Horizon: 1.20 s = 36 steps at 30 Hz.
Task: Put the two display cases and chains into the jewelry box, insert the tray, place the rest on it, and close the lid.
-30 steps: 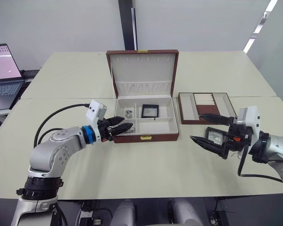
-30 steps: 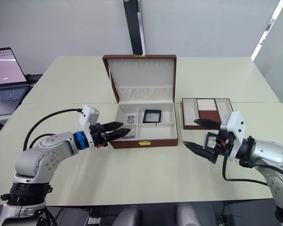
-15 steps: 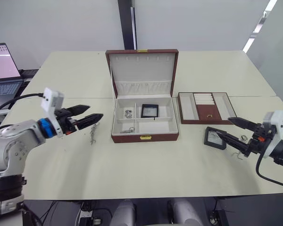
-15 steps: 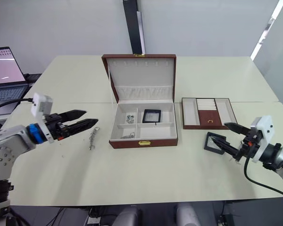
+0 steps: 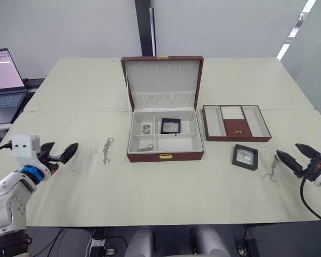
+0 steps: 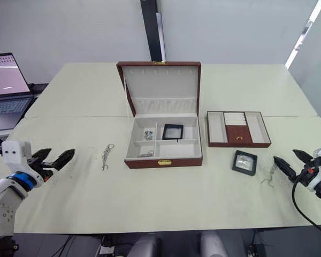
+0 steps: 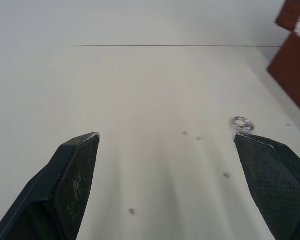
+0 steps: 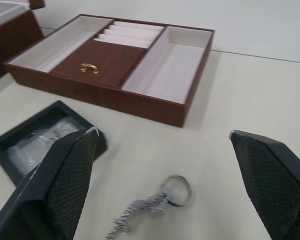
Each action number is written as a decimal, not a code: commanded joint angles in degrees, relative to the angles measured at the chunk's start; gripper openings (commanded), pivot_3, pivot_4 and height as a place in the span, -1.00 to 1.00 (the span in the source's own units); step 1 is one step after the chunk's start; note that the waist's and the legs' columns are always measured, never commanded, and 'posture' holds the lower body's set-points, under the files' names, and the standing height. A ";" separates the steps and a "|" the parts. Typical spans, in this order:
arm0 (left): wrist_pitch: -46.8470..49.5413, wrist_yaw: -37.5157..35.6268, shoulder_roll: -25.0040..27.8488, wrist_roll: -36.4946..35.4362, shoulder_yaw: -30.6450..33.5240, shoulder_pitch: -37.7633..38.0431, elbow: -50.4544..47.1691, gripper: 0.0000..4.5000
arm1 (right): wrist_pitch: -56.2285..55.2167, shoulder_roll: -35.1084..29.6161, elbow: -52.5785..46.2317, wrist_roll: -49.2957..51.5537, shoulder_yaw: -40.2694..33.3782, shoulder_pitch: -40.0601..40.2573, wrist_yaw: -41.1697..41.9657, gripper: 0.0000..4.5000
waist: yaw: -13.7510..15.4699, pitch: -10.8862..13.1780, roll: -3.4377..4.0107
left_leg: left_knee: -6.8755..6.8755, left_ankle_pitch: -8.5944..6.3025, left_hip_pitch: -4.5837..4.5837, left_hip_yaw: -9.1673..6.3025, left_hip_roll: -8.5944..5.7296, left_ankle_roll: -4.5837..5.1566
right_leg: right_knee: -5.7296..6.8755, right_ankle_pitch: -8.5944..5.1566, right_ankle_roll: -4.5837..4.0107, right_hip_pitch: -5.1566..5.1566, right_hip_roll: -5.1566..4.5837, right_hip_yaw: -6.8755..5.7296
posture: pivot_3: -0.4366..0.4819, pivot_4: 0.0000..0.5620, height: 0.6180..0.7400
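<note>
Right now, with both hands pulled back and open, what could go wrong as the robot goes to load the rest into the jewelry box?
1. The chain by the right hand is thin and flat on the table; the fingers may slide over it.
2. The display case lies close beside that chain, so a reach for one could nudge the other.
3. The chain left of the jewelry box could be forgotten before the tray goes in.

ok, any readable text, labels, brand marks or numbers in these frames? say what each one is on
None readable.
Laptop screen: lit content, too small to read.
Jewelry box, lid and tray: only plain gold clasps, no lettering.
Display case on the table and the one in the box: no visible label.
Left gripper and right gripper: no markings.
</note>
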 commanded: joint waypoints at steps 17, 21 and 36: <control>-13.97 19.30 -7.51 5.43 6.12 -0.02 5.32 0.98 | -11.06 3.32 8.24 -3.26 -1.97 -4.39 -9.06 1.00 | -0.05 -0.02 0.00 | 0.01 0.00 0.01 0.01 -0.02 0.00 | 0.03 0.01 0.01 0.01 -0.01 0.00 | -0.05 -0.47 1.00; -14.02 18.98 -7.41 5.17 6.27 0.29 5.38 0.98 | -10.91 3.39 8.06 -3.18 -1.86 -4.11 -8.94 1.00 | -0.05 -0.02 0.00 | 0.01 0.00 0.01 0.01 -0.02 0.00 | 0.03 0.01 0.01 0.01 0.00 0.00 | -0.05 -0.47 1.00; -16.11 11.66 -8.68 2.13 3.34 0.77 0.59 0.98 | -10.67 2.36 7.56 -2.42 -1.29 -4.99 -5.33 1.00 | -0.06 -0.02 0.01 | 0.01 0.00 0.01 0.01 -0.02 -0.01 | 0.03 0.01 0.01 0.03 0.00 -0.01 | -0.05 -0.47 1.00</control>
